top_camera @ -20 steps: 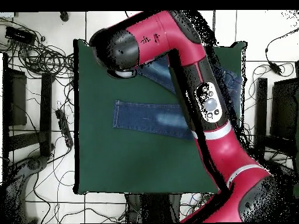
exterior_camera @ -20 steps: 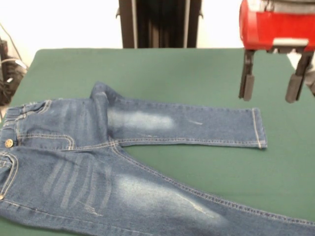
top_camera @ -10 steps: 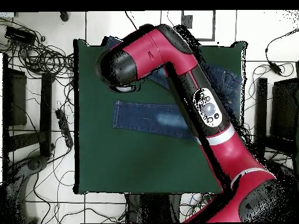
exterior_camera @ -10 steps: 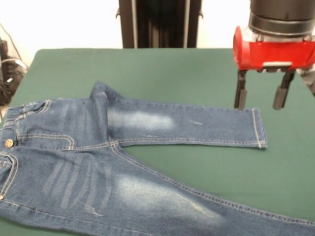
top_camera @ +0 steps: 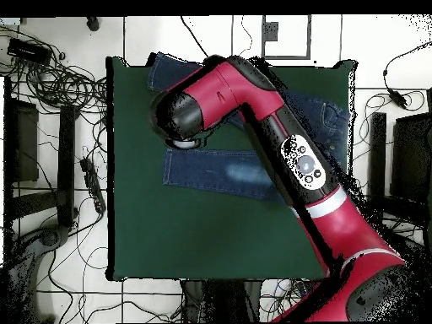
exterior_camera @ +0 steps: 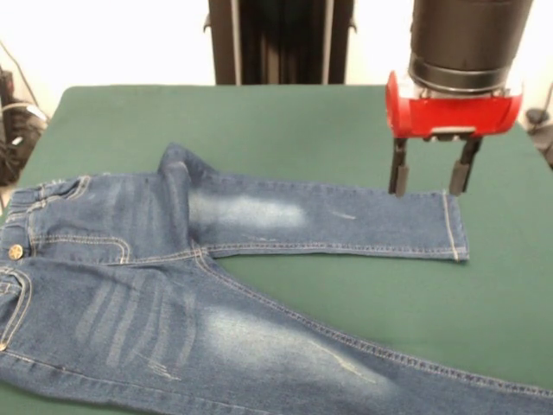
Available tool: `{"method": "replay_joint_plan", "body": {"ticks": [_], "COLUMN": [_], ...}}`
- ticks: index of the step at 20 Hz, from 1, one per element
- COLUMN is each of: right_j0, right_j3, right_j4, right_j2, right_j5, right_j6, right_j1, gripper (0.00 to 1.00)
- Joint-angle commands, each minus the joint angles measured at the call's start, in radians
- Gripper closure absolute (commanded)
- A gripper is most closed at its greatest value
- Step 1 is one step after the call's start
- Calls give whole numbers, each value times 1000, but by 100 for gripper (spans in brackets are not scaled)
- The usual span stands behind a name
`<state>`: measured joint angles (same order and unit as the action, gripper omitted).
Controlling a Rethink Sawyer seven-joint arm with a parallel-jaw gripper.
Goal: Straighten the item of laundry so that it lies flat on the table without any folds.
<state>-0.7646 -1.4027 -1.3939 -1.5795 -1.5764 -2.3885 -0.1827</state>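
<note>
Front view: my pincer, fingers apart, hangs at upper right beside the jeans leg's hem; jeans spread across the green counter.

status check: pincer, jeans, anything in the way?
Pincer open, empty, poised over gap beside far leg's hem. Jeans spread on table, fold at crotch. Nothing in the way.

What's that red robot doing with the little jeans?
The red robot arm is trying to lay a small pair of blue jeans flat on the green table. Its gripper is open and hangs over the gap beside the far leg, close to the hem. It isn't holding anything. That leg looks stretched out straight, but there's a fold where the legs meet.
</note>
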Motion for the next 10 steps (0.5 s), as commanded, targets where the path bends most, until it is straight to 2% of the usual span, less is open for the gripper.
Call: {"method": "replay_joint_plan", "body": {"ticks": [1,5,7,10], "right_j0": [49,53,56,43], "right_j3": [-150,-146,-160,-191], "right_j4": [70,135,145,127], "right_j2": [255,312,346,371], "right_j5": [93,97,117,211], "right_j6": [-429,-402,-390,-372], "right_j1": [-59,-72,-79,-103], "gripper": [0,0,0,0]}}
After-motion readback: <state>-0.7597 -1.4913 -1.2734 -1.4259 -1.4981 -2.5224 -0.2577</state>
